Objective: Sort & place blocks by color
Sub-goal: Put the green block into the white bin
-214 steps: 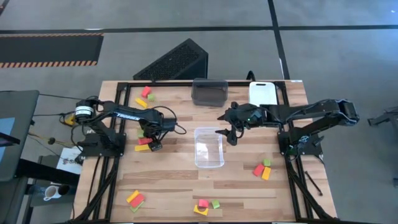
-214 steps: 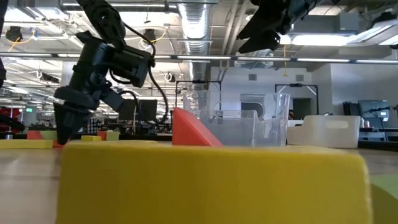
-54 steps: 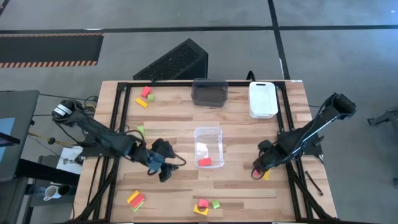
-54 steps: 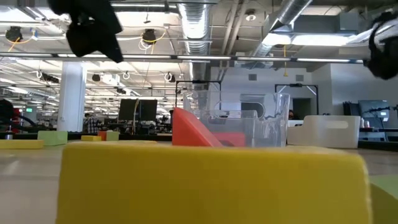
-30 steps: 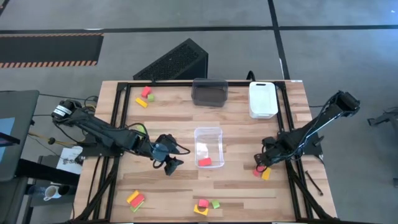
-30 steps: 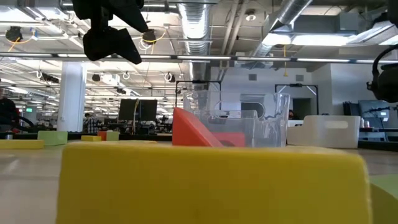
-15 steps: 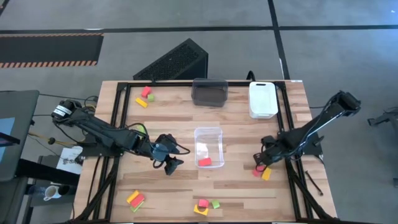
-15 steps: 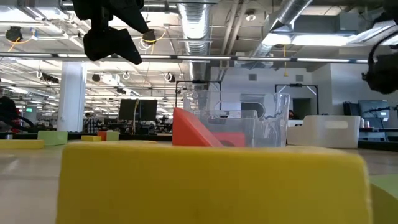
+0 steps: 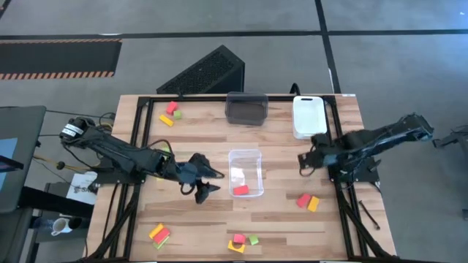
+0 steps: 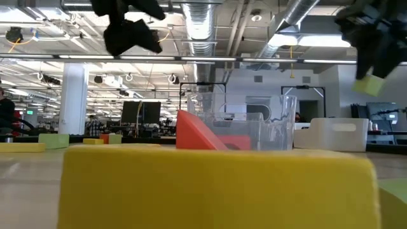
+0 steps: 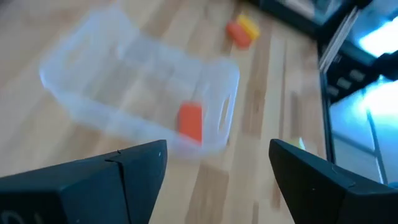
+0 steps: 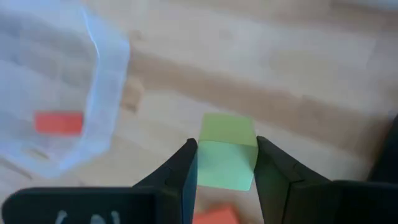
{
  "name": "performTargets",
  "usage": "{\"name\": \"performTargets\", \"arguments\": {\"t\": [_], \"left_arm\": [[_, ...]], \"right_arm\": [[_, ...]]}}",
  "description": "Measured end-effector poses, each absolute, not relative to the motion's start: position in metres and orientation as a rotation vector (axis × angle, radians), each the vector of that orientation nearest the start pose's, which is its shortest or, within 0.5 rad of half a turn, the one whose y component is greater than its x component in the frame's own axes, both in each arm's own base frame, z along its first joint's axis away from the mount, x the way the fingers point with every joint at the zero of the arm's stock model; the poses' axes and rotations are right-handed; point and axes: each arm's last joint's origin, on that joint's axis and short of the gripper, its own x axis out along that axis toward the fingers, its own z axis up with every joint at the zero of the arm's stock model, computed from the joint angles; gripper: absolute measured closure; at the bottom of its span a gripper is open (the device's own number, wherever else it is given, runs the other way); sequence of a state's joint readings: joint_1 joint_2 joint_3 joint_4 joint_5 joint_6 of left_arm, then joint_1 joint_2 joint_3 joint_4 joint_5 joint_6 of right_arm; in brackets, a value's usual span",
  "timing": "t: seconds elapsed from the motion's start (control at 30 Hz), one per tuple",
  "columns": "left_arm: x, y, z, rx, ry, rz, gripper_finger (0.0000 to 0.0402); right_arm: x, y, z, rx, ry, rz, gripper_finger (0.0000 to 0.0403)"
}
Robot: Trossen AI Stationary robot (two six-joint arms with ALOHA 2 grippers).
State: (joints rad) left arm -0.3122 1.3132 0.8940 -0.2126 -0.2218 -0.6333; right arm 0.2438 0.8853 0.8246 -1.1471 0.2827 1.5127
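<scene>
The right gripper (image 12: 225, 163) is clamped on one light green cube (image 12: 226, 155) above the bench (image 9: 285, 219). The left gripper (image 11: 214, 162) hangs spread apart beside the clear plastic bin (image 9: 245, 172), which holds one red block (image 9: 242, 190).

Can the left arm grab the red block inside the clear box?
Probably yes. The left gripper is open beside the clear bin, whose top is uncovered, and the red block lies alone at its near end.

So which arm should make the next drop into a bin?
The right. Its gripper is shut on a green block, lifted off the table near the white bin. The left gripper is open and holds nothing.
</scene>
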Motion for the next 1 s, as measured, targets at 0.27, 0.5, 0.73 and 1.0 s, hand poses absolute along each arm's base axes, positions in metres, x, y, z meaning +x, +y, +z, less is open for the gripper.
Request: {"name": "performTargets", "arguments": {"t": [0.27, 0.5, 0.73, 1.0], "left_arm": [[0.273, -0.026, 0.282, -0.446, 0.403, 0.240, 0.0138], [0.247, 0.029, 0.289, -0.469, 0.423, 0.536, 0.0138], [0.225, 0.054, 0.288, -0.476, 0.499, 0.674, 0.0138], [0.201, 0.069, 0.276, -0.422, 0.718, 0.802, 0.0138]], "right_arm": [[0.122, -0.031, 0.276, 0.854, 0.786, -0.994, 0.0271], [0.119, -0.087, 0.276, 0.725, 0.762, -1.098, 0.0270], [0.124, -0.144, 0.255, 0.733, 0.854, -1.123, 0.0269], [0.128, -0.174, 0.225, 0.810, 0.980, -1.153, 0.0265]]}}
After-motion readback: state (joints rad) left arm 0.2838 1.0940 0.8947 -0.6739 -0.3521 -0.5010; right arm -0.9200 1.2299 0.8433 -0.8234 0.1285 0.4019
